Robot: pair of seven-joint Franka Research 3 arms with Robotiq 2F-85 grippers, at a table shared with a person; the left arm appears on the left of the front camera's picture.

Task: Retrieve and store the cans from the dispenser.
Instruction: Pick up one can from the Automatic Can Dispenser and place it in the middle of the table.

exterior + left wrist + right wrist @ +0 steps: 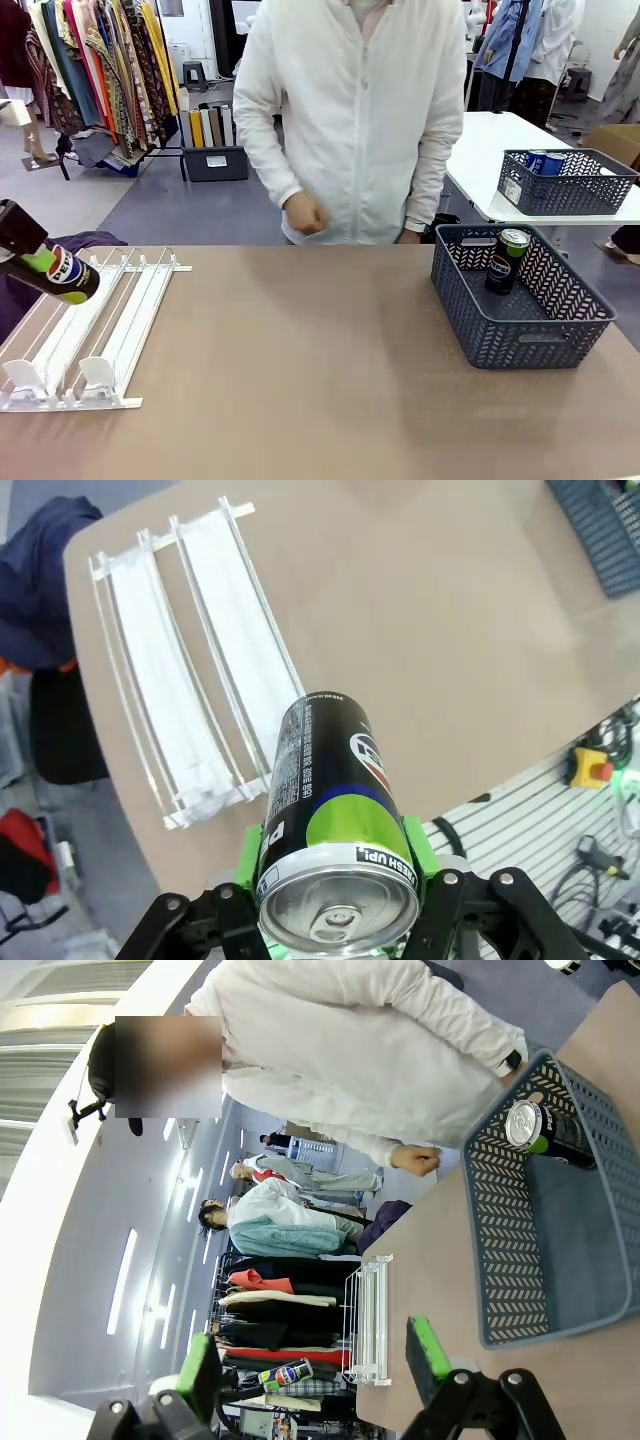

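My left gripper (38,262) hangs above the far left edge of the table, shut on a black can (62,272) with a green band that lies tilted between the green pads. In the left wrist view the can (335,800) shows its silver top, with the dispenser (190,680) below it on the table. The dispenser (95,325) is a flat white and clear rack with curved stops at its near end. Another black can (505,262) stands in the grey basket (470,310). My right gripper (312,1360) is open and holds nothing.
A person in a white jacket (350,110) stands at the far side, one hand (305,213) loosely closed near the table edge. Behind, a second basket (590,195) with blue cans sits on a white table. The brown tabletop (300,350) spreads between dispenser and basket.
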